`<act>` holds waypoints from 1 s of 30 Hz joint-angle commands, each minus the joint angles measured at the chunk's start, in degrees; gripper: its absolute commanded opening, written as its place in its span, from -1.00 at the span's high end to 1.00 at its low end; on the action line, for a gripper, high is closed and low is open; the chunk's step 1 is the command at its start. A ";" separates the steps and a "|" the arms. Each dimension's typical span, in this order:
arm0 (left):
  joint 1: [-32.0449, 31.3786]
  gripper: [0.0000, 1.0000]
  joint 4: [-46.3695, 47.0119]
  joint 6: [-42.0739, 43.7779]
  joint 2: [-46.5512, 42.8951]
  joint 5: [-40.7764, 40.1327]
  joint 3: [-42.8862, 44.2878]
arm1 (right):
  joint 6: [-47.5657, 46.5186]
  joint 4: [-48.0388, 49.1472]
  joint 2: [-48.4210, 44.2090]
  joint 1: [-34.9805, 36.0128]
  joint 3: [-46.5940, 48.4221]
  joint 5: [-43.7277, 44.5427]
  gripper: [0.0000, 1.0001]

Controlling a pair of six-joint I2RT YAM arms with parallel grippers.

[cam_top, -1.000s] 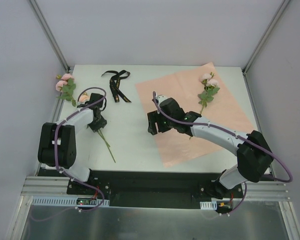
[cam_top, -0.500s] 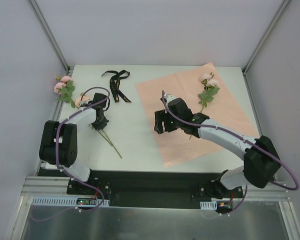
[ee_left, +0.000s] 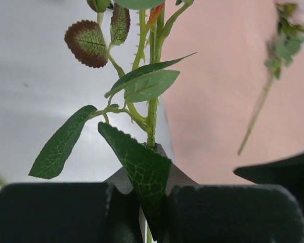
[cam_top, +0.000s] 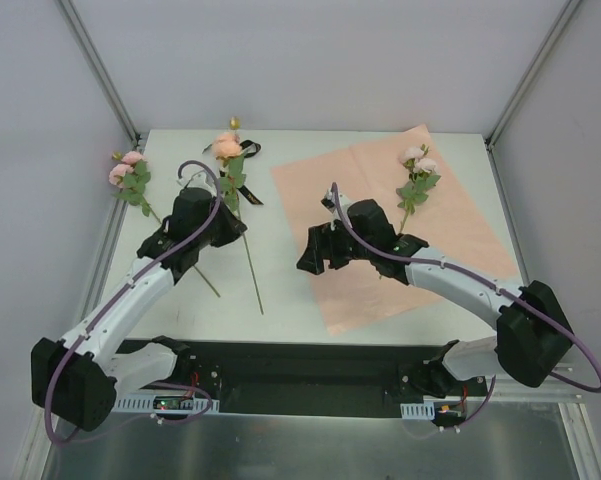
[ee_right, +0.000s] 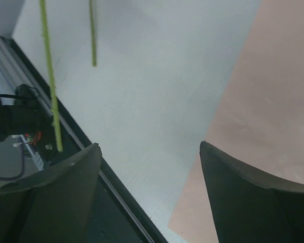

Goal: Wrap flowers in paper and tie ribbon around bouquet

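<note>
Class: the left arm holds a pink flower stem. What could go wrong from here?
1. The left tool pinches the thin green artificial stem with a leaf caught in the grip, so it may slip or twist.
2. The open right tool sits at the edge of the pink paper sheet, in the stem's likely path; the long stalk may hit it.

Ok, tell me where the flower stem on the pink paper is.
In the top view, the flower stem lies on the right half of the pink paper, blossoms toward the back, just beyond the right arm.
</note>
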 commanded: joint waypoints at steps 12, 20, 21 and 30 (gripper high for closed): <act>-15.04 1.00 31.19 -12.00 -10.13 13.51 -18.04 | 17.64 32.54 2.33 2.47 -5.71 -20.22 -0.35; -15.92 1.00 33.49 -13.07 -9.95 13.95 -18.66 | 18.87 33.16 5.33 4.32 -5.97 -19.96 0.33; -15.92 1.00 33.58 -12.80 -10.48 13.60 -19.27 | 18.61 33.16 5.15 4.33 -6.49 -19.09 0.66; -15.39 -0.20 21.73 -1.93 -14.26 15.01 -15.76 | 17.64 23.94 1.56 -2.32 -8.43 -10.04 0.99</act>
